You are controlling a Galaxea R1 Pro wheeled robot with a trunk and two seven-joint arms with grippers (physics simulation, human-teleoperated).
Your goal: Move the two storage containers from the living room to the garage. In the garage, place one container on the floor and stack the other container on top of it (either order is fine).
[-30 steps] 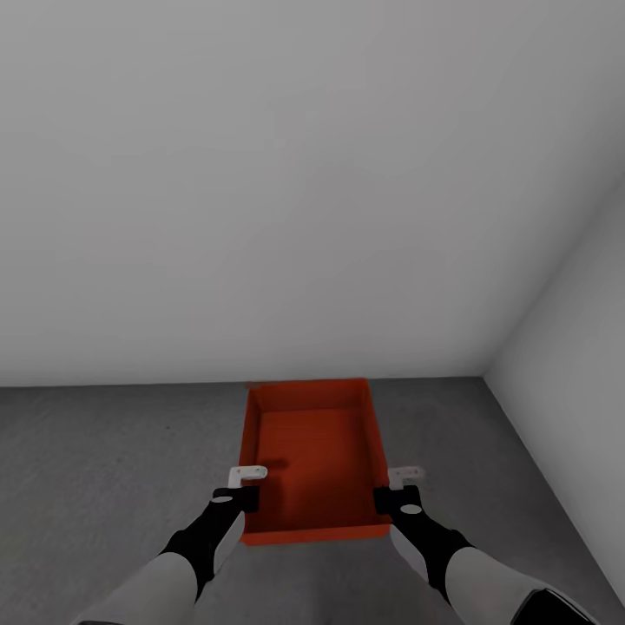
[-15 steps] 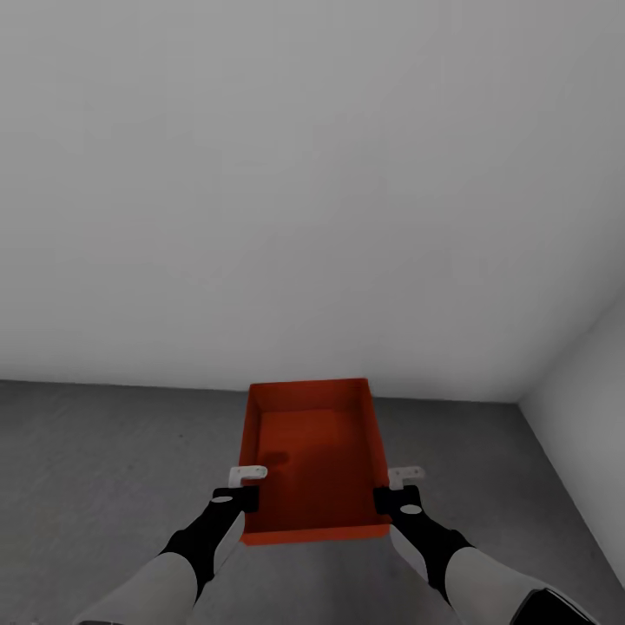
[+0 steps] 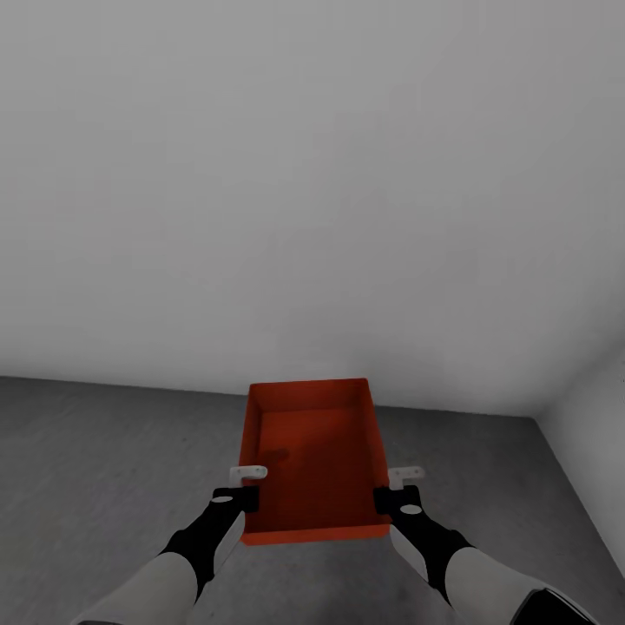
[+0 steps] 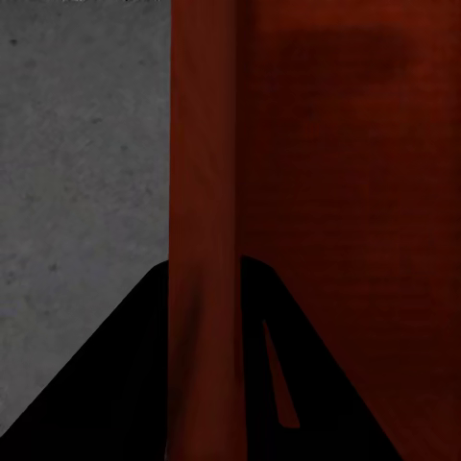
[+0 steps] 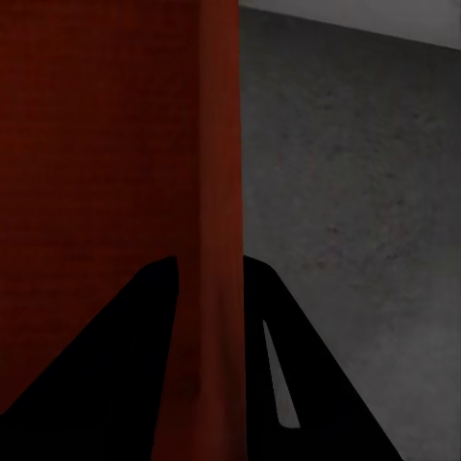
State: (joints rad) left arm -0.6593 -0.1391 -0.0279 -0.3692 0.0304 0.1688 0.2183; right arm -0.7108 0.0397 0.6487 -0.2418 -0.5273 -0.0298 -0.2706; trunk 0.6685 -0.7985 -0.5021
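An orange-red storage container (image 3: pixel 314 460) hangs in front of me above the dark grey concrete floor (image 3: pixel 95 469) of the garage. My left gripper (image 3: pixel 246 496) is shut on its left wall and my right gripper (image 3: pixel 385 498) is shut on its right wall, both near the front corners. In the left wrist view that thin wall (image 4: pixel 204 240) runs between the two dark fingers (image 4: pixel 125 384). The right wrist view shows the right wall (image 5: pixel 219 221) clamped the same way. The box is empty and open at the top.
A plain pale grey wall (image 3: pixel 304 174) stands close ahead, meeting the floor just beyond the box. A second wall (image 3: pixel 599 451) closes the corner at the right. Bare concrete spreads to the left and under the box.
The whole view has swung left: the right corner of the room has slid further right. Box and both grippers keep the same place relative to me.
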